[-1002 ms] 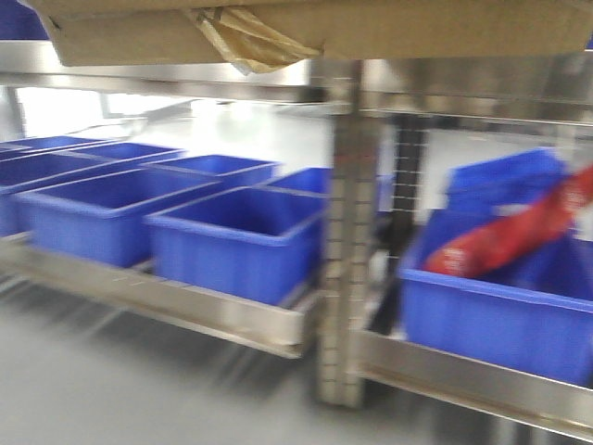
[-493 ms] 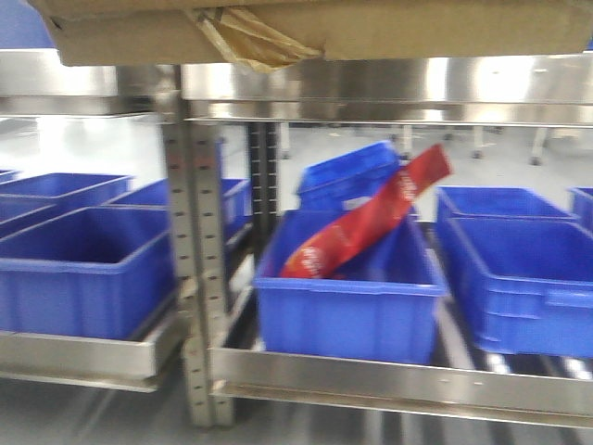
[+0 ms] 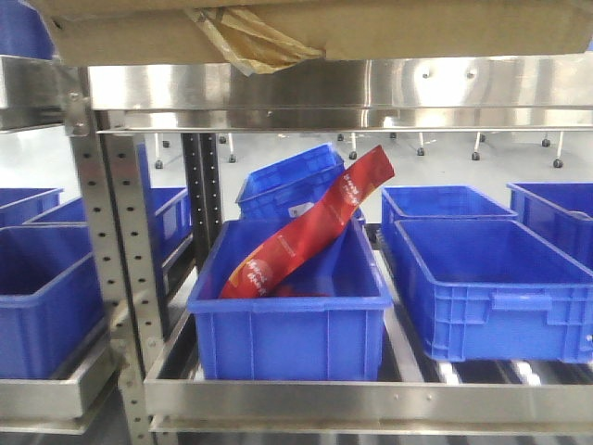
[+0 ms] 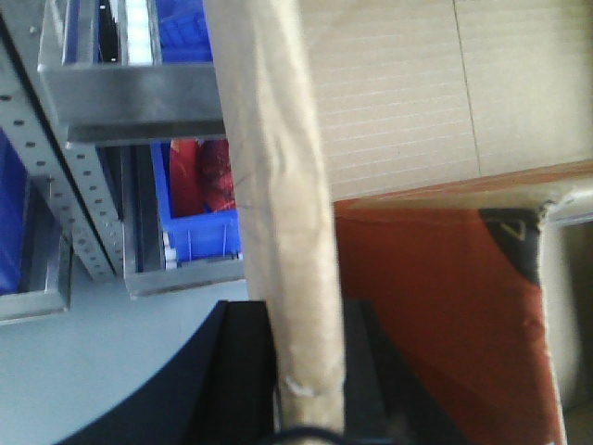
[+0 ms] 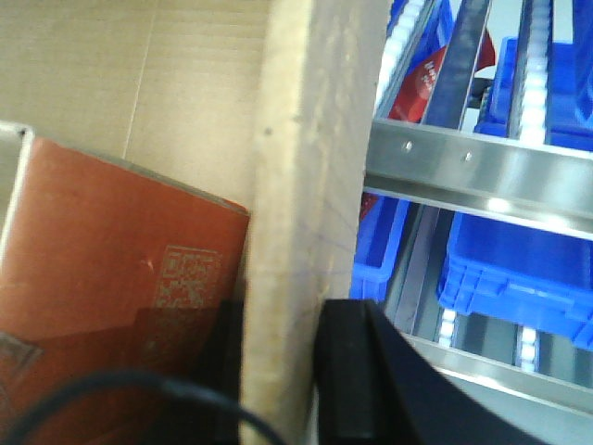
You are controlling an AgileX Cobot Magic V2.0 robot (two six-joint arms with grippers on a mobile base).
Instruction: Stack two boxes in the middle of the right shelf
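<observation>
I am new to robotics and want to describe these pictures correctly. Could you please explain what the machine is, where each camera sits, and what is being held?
This is a wheeled robot with two arms, each ending in a gripper with two fingers. The front view looks forward from the robot's body at a steel rack holding blue bins; a red packet leans in one. Along the top edge you see the lower part of a cardboard box with torn tape, carried in front of the camera. The other two pictures come from cameras on the wrists. Each shows a gripper pinching a wall of that box: the left gripper in one, the right gripper in the other. The orange-red surface beside the wall I cannot identify.
</observation>
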